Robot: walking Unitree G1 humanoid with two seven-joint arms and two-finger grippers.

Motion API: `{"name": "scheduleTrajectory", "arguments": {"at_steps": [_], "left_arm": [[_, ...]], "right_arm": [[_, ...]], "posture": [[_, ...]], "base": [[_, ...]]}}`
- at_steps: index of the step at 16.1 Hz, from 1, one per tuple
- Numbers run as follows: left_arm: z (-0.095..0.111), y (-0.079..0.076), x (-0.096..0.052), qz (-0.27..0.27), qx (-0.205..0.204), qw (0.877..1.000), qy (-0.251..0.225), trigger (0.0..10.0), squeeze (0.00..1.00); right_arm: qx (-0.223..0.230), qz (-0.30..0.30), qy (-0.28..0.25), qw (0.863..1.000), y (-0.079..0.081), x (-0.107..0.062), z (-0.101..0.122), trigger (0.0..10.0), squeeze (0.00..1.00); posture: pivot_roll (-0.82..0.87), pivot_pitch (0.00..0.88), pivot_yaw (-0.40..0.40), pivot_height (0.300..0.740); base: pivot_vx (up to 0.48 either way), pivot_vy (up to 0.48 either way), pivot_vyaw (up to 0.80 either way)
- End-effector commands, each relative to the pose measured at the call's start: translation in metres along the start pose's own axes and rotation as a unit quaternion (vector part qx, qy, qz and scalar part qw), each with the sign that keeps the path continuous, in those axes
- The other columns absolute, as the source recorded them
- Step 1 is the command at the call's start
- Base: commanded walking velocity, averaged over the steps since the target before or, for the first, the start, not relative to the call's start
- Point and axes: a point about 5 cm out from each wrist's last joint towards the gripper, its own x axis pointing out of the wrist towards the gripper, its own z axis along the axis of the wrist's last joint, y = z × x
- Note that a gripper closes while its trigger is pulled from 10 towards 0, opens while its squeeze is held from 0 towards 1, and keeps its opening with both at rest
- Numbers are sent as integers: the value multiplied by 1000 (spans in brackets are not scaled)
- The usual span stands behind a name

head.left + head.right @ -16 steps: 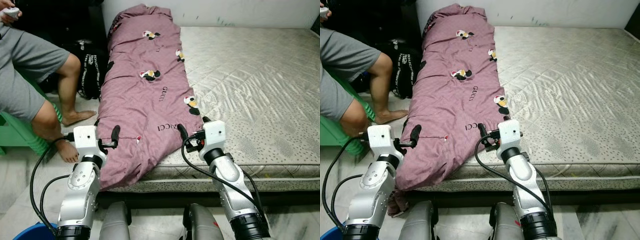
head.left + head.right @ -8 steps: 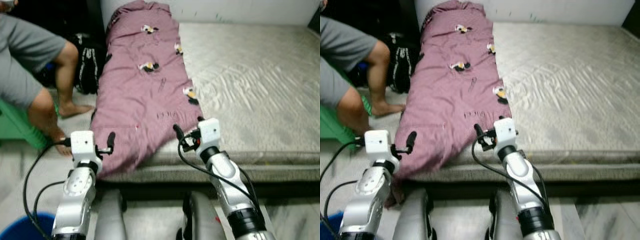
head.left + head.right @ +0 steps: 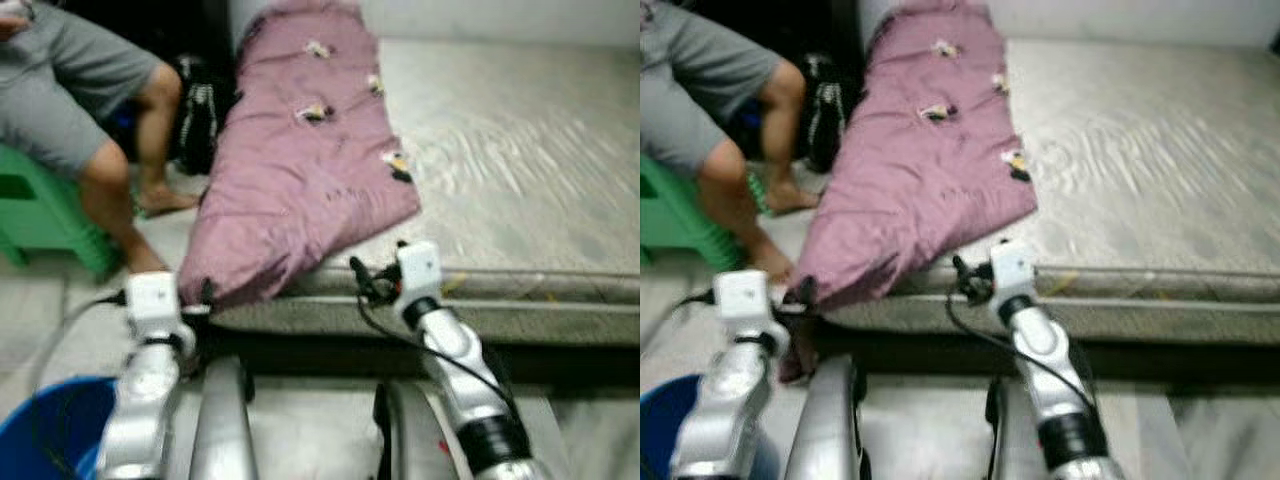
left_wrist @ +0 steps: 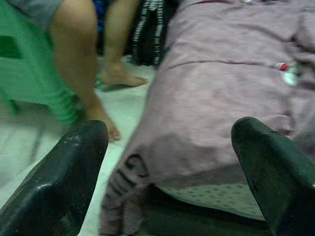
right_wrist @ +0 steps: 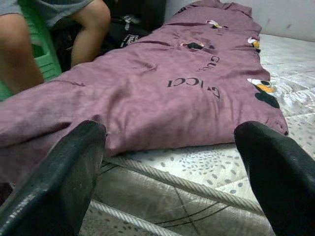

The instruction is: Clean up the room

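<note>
Lying along the mattress (image 3: 520, 170) from 12 toward 9 o'clock, the mauve blanket (image 3: 300, 170) overhangs its near edge, seemingly; left gripper (image 4: 170, 172) and right gripper (image 5: 170, 167) hover before it, fingers spread apart, empty

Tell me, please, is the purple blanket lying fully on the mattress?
No. The purple blanket spills over the mattress corner toward the floor.

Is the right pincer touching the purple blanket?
Apart. The right wrist view shows the right pincer open, with bare mattress between its fingers and the blanket.
</note>
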Motion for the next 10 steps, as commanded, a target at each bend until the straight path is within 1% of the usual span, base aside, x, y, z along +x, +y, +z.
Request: {"name": "scheduleTrajectory", "arguments": {"at_steps": [1,4,6,7,8,9,10], "left_arm": [[3,0,0,6,5,1000,1,10000,0],[1,6,-6,19,11,1000,3,10000,0],[1,13,-16,40,16,999,2,10000,0],[-2,26,-28,70,26,997,8,10000,0],[-3,35,-37,94,28,995,7,10000,0],[4,46,-50,129,17,991,-15,10000,0],[11,49,-61,138,19,990,-29,10000,0]], "right_arm": [[-3,-3,-7,1000,-4,2,4,10000,0],[3,10,-6,1000,0,6,3,10000,0],[17,45,11,999,13,15,0,10000,0],[18,72,15,997,24,24,1,10000,0],[19,82,14,996,31,31,4,10000,0],[24,82,3,996,38,40,12,10000,0],[41,94,-10,995,49,52,24,10000,0]], "posture": [[45,4,-29,527],[64,6,-34,527],[94,19,-41,527],[138,45,-52,527],[156,55,-56,527],[203,82,-70,527],[235,103,-72,527]], "base": [[0,0,0],[0,0,0],[0,0,0],[0,0,0],[0,0,0],[0,0,0],[0,0,0]]}}
